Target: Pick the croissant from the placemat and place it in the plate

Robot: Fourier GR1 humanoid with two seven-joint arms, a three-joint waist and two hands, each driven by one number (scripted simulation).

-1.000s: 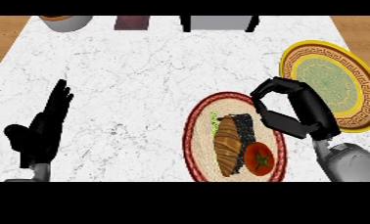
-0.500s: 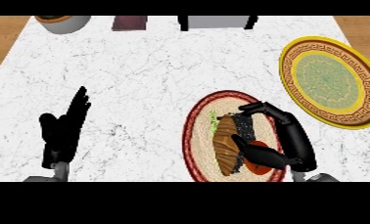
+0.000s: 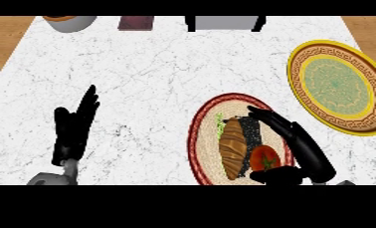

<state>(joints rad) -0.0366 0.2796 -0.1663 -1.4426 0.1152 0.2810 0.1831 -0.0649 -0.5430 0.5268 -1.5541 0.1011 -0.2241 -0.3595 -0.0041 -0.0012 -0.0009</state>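
White marble counter (image 3: 169, 72) fills most of the frame, wood showing at both upper corners.

Croissant (image 3: 234, 147): long, golden-brown, ridged with darker bands, lying lengthwise top-to-bottom on the round woven placemat (image 3: 202, 142) with its dark red rim, lower centre-right. A bit of green shows at the croissant's upper left edge, a dark patch lies against its right side, and a red tomato (image 3: 265, 157) sits at its lower right.

Right hand (image 3: 297, 145): lower right, over the right half of the placemat, fingers stretched toward the upper left and spread apart from the thumb, which lies below the tomato. Wide, holding nothing; the croissant lies just left of it, not enclosed.

Plate (image 3: 336, 85): yellow rim, patterned brown band, green centre, at the right edge, just beside the placemat's upper right.

Left hand (image 3: 73, 130): lower left, fingers straight, pointing up, resting.

Top edge: grey bowl (image 3: 70, 22), dark red block (image 3: 137, 23), grey box (image 3: 224, 23).
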